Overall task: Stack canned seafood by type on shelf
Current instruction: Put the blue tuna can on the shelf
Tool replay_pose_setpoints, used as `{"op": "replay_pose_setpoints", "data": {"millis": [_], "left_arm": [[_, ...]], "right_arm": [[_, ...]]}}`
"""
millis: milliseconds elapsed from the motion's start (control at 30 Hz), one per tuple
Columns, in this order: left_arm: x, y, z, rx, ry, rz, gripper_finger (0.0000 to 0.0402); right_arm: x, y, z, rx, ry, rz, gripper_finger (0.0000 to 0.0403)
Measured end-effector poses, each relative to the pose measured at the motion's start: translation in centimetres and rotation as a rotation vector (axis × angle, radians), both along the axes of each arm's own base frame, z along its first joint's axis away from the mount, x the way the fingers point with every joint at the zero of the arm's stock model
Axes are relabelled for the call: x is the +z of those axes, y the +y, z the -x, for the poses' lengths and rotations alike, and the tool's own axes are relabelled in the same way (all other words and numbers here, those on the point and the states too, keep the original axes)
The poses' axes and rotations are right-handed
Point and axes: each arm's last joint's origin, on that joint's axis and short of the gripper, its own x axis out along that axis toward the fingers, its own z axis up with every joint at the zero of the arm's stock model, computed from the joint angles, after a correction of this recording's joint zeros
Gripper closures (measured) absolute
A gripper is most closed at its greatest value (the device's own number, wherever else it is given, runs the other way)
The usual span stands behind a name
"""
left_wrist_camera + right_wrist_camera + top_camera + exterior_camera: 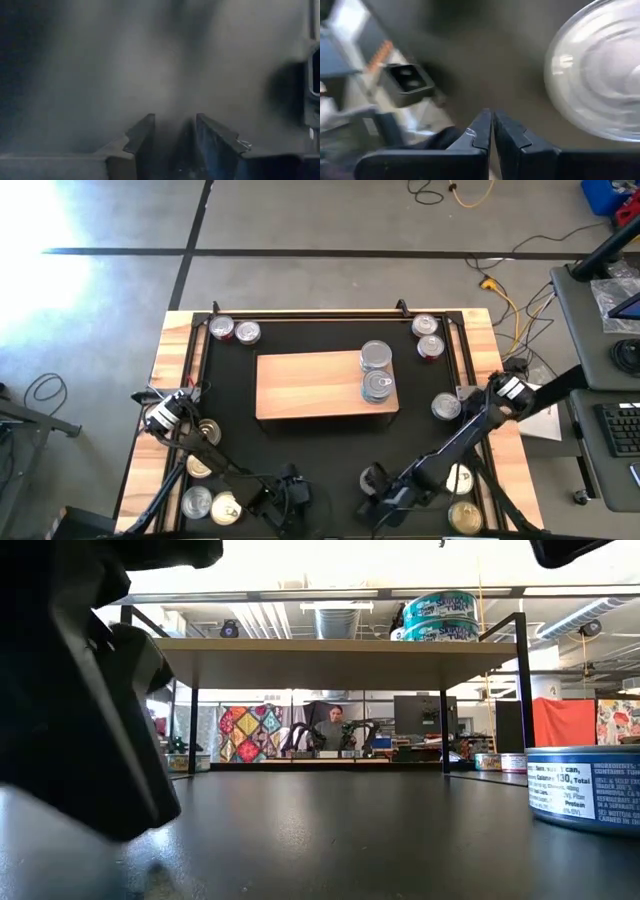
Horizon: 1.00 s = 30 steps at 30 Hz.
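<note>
Shelf (310, 385): you see the pale wood board at frame centre in the high view, long axis left-right, on the black mat (330, 450). A few tins (377, 372) stand upright at its right end, lids up.

Left gripper (290, 485): lower centre-left, jaws slightly parted, holding nothing.

Right gripper (372, 480): lower centre, jaws closed and empty; a silver-lidded tin (600, 75) lies beside them, apart.

Loose tins (205, 505): lower left of the tabletop (175, 370); others at the upper corners and right edge.

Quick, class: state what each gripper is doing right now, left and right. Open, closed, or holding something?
Left gripper: fingers slightly apart, holding nothing, low over the black mat.
Right gripper: closed, holding nothing.
</note>
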Motion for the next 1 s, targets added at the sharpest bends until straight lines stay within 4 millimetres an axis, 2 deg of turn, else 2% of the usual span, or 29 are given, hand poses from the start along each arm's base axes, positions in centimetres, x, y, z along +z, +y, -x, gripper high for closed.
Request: {"op": "replay_pose_setpoints", "data": {"millis": [200, 333, 433, 500, 667, 733, 833, 900, 1000], "left_arm": [[-0.2, -0.9, 1.0, 0.093, -0.042, 0.047, 0.0271], [0.1, -1.5, 1.1, 0.11, -0.107, 0.043, 0.0271], [0.1, -1.3, 1.0, 0.123, -0.131, 0.018, 0.0271], [-0.1, -1.0, 0.9, 0.125, -0.123, 0.006, 0.0271], [-0.2, -0.6, 1.1, 0.154, -0.124, -0.01, 0.0271], [0.0, -0.6, 1.1, 0.166, -0.135, -0.009, 0.0271], [0.0, -0.5, 1.0, 0.174, -0.138, -0.004, 0.0271], [0.0, -0.5, 1.0, 0.174, -0.142, -0.002, 0.0271], [0.1, -0.5, 0.9, 0.181, -0.16, -0.003, 0.0271]], "right_arm": [[1.6, -2.8, 2.4, 0.01, 0.226, 0.235, 0.039], [0.7, -4.9, 4.9, -0.04, 0.492, 0.413, 0.039], [-0.7, -5.9, 5.2, -0.044, 0.61, 0.346, 0.039], [-1.6, -5.9, 4.9, -0.021, 0.59, 0.269, 0.039], [-2.7, -4.4, 2.5, -0.049, 0.31, 0.048, 0.039], [-2.5, -3.6, 1.0, -0.036, 0.134, -0.048, 0.039], [-1.6, -3.2, -0.3, -0.016, -0.044, -0.082, 0.039], [-1.3, -3.3, -0.4, -0.017, -0.065, -0.053, 0.039], [-1.8, -3.9, 0.3, -0.014, 0.019, 0.022, 0.039]]}}
